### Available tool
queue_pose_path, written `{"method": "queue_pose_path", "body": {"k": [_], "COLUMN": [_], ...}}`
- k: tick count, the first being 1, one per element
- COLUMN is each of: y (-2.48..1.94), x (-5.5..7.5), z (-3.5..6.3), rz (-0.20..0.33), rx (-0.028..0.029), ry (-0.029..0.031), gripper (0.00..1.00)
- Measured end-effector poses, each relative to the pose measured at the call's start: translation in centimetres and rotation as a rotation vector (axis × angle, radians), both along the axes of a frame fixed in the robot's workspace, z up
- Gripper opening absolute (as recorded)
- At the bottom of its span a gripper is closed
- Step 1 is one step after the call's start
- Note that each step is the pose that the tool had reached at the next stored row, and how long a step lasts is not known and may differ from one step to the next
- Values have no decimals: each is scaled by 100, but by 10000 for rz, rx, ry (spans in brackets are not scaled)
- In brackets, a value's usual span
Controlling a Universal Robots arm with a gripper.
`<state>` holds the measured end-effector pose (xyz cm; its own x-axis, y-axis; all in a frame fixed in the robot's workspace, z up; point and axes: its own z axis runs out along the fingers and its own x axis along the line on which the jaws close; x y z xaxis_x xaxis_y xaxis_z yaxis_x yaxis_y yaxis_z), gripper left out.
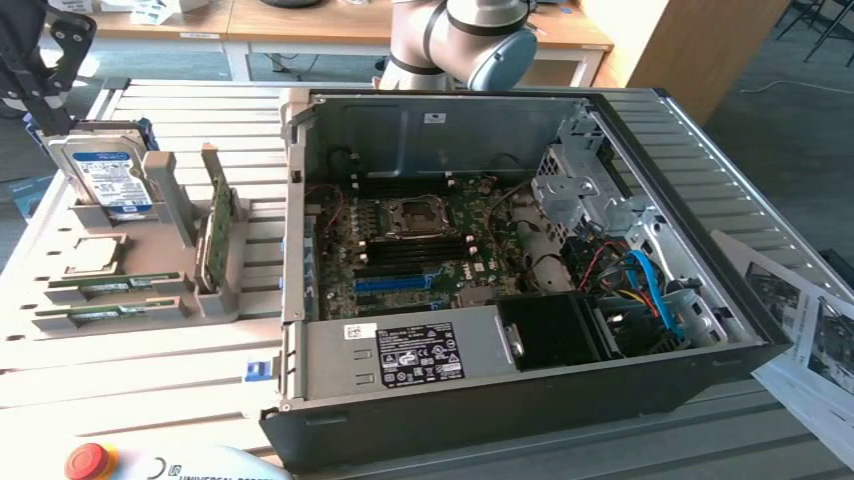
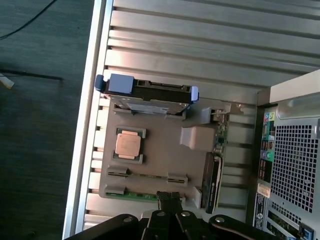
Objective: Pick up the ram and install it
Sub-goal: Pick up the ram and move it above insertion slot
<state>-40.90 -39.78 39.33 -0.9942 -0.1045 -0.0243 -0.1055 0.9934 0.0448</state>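
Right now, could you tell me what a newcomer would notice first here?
The open computer case sits in the middle of the exterior view, motherboard exposed. At that view's left, a grey holder carries a standing hard drive and two ram sticks, with the shut gripper poised over it.

Bright light glares off the slatted table, while the computer case interior lies shadowed.
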Motion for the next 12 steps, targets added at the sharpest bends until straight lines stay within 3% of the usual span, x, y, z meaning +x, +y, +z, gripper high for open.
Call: {"method": "queue_pose_path", "body": {"k": [12], "y": [0], "x": [0], "z": [0], "rz": [1276], "rx": [-2], "ry": [0], "gripper": [11]}}
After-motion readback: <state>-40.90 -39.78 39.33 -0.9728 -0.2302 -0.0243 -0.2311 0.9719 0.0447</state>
